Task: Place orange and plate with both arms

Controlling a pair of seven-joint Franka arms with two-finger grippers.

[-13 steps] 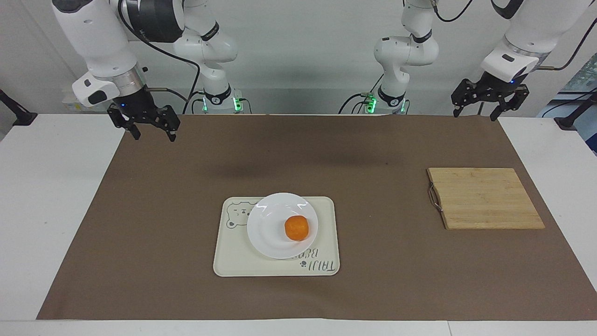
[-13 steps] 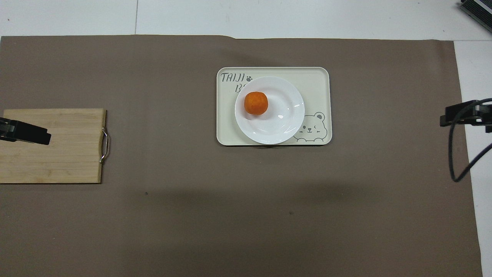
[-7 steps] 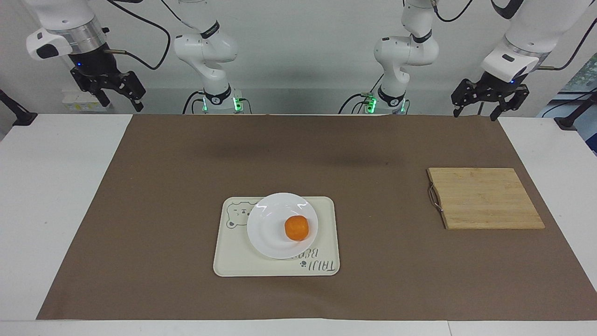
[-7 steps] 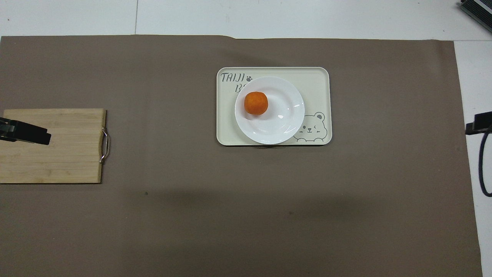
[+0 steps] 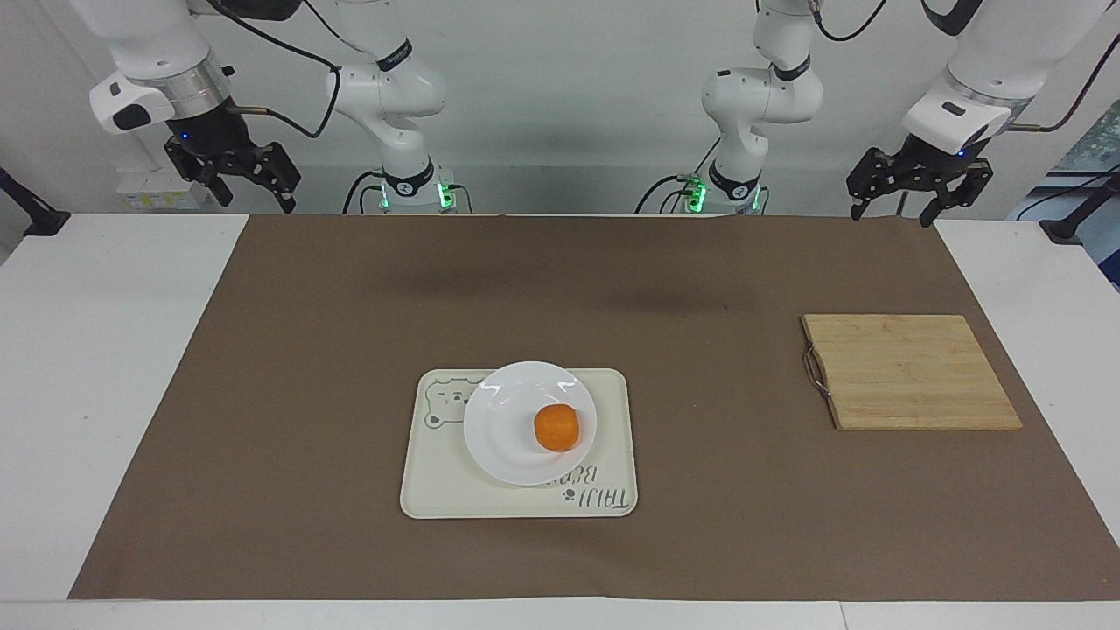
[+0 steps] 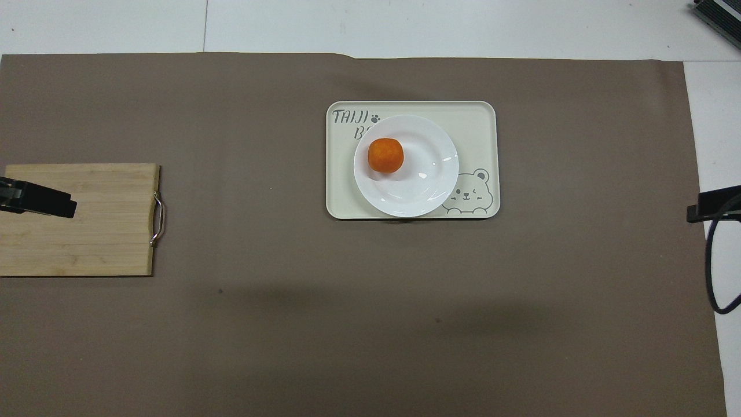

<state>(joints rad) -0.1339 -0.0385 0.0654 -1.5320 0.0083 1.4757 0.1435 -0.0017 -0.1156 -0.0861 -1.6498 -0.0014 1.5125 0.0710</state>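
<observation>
orange [image 5: 556, 427]: sitting in the well of the plate at lower centre of the facing view, toward the plate's edge on the left arm's end of the tabletop; nothing is touching it, and it is lying where it lay a second ago.
plate [image 5: 503, 429]: resting on the tray, overlapping the bear drawing and the lettering; unmoved over the last second.
tray [image 5: 612, 394]: cream, rectangular, lying flat on the brown mat at lower centre of the frame.
mat [image 5: 306, 394]: brown sheet covering most of the tabletop [image 5: 96, 367].
cutting board [image 5: 910, 372]: wooden, with a metal handle, lying at the right of the facing view, well apart from the tray.
right claw [image 5: 234, 175]: hanging at the upper left of the facing view, fingers spread and holding nothing; a second ago it was a little farther in over the mat's edge, and it is now at about the same height, slightly back toward the wall.
left claw [image 5: 919, 179]: waiting at the upper right of the facing view, fingers spread, empty, unmoved.
change: only the right arm is moving, and it is edging back in toward the mat.
reading for the task: orange on plate and plate on tray, both claws clear; the placing looks finished and the left arm is still and the right arm is drifting back toward the mat.
</observation>
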